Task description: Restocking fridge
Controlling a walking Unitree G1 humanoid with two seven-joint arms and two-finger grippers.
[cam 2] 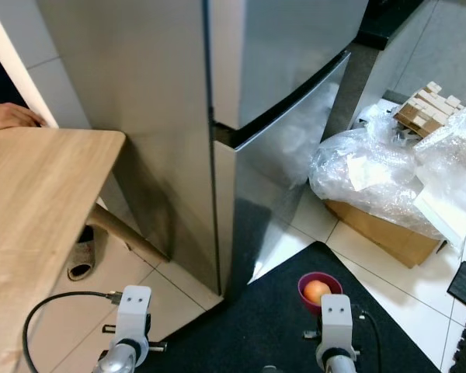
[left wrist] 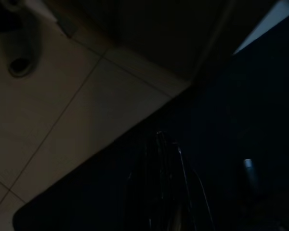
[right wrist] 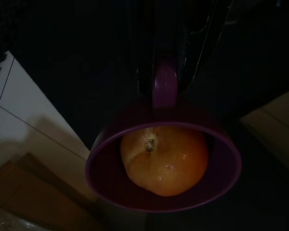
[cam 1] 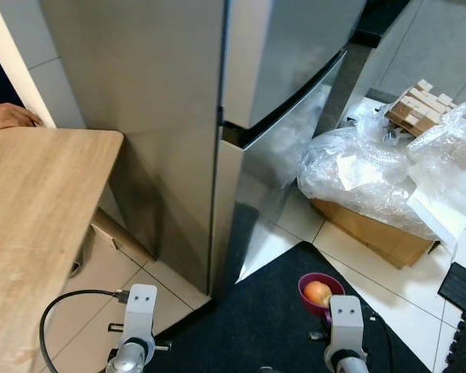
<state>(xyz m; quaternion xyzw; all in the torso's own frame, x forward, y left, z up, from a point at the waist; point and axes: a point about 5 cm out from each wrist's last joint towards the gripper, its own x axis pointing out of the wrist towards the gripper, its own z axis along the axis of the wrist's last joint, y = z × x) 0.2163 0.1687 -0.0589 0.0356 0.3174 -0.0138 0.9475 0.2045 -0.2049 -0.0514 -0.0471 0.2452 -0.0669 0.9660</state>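
**Cup with tomato held low before shut fridge**

Right arm low at the bottom of the head views, wrist housing up, right gripper (right wrist: 169,72) pointing down and forward over the black mat (cam 1: 272,318). Its fingers are clamped on the handle of a purple cup (cam 1: 320,292); a tomato (right wrist: 164,159) sits inside, stem end up. Cup hangs above the mat, near the mat's far corner.

Left arm also low, hanging over the mat's left edge. Left gripper (left wrist: 166,183) seen dimly in its wrist view against dark mat and pale floor tile (left wrist: 72,110); whether its fingers are apart or together, cannot tell. A black cable (cam 1: 70,303) loops off the left wrist.

Fridge (cam 1: 179,116) straight ahead, steel, both doors closed; its front corner meets the mat's far edge. Wooden table (cam 1: 31,217) close on the left, a narrow strip of tile between it and the fridge side. A person's hand (cam 1: 8,116) rests at the table's far edge. To the right, a cardboard box (cam 1: 373,229) under crumpled clear plastic (cam 1: 388,167), with wooden blocks (cam 1: 419,105) behind. Open floor lies between box and mat.
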